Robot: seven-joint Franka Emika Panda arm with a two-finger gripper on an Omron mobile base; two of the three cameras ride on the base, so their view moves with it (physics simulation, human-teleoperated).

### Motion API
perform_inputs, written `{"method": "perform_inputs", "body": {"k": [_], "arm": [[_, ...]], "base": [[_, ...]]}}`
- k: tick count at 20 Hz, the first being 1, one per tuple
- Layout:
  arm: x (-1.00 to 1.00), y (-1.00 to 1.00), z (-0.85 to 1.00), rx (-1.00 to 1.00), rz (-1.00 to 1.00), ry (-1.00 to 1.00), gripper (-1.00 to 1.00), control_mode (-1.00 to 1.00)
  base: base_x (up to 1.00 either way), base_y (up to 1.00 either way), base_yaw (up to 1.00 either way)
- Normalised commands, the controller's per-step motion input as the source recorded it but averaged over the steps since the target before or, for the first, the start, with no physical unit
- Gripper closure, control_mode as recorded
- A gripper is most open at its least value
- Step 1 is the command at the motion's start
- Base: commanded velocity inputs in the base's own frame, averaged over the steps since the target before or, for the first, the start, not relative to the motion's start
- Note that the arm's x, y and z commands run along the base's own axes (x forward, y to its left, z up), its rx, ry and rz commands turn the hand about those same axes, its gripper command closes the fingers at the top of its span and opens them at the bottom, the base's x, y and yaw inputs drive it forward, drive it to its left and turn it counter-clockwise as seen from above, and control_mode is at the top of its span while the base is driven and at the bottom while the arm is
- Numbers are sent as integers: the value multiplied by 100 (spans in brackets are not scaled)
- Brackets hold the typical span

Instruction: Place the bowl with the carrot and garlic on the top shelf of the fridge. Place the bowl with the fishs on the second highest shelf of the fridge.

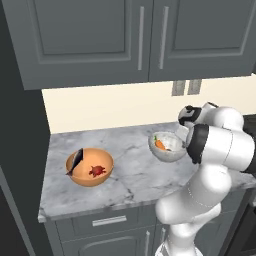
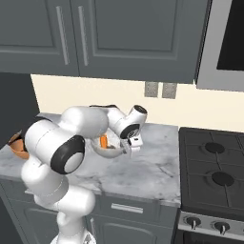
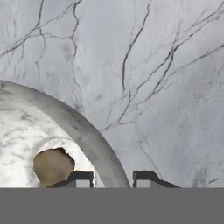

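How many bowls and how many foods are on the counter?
Bowls: 2, the orange bowl and the grey-white bowl
Fish: 2, the dark fish and the red fish
Carrot: 1
Garlic: 1
Total: 6

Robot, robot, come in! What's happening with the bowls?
Gripper open around the rim of the pale bowl, carrot and garlic inside. Orange bowl with fish waiting on the counter. Nothing in the way.

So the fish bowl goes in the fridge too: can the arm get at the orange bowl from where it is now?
Probably yes. The orange bowl sits in the open on the marble counter, nothing over or around it. But the end effector is straddling the grey-white bowl's rim, so that comes first.
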Motion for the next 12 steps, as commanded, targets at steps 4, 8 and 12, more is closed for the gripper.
{"method": "perform_inputs", "body": {"k": [4,8,12], "arm": [[-25,39,26,-3,0,-15,100,-100],[-27,79,72,-14,0,-18,100,-100],[-46,98,100,-21,0,-13,100,-100]], "base": [[0,0,0],[0,0,0],[0,0,0]]}}
